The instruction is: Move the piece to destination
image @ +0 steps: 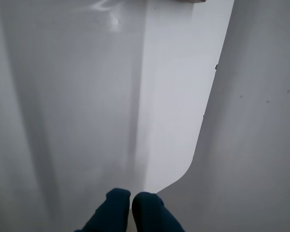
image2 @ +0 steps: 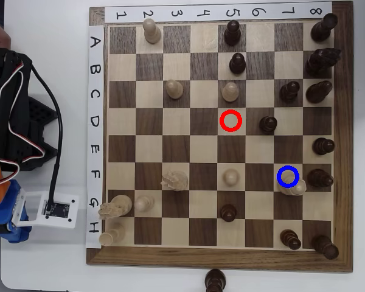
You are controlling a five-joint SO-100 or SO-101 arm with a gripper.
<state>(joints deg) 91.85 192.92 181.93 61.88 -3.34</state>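
Observation:
In the overhead view the destination, a blue ring (image2: 288,176), marks a light square in row F, column 7. The piece (image2: 294,189), small and cream, stands at the ring's lower edge and overlaps its rim. A red ring (image2: 230,120) encloses an empty light square in row D, column 5. The arm (image2: 15,121) sits folded off the board's left side, far from both rings. In the wrist view my gripper (image: 131,205) shows two dark blue fingertips pressed together with nothing between them, over a plain white surface.
The chessboard (image2: 219,258) carries several dark and several cream pieces, dark ones crowded along column 8. One dark piece (image2: 214,281) stands off the board's lower edge. A white camera mount (image2: 53,208) and black cables (image2: 53,140) lie left of the board.

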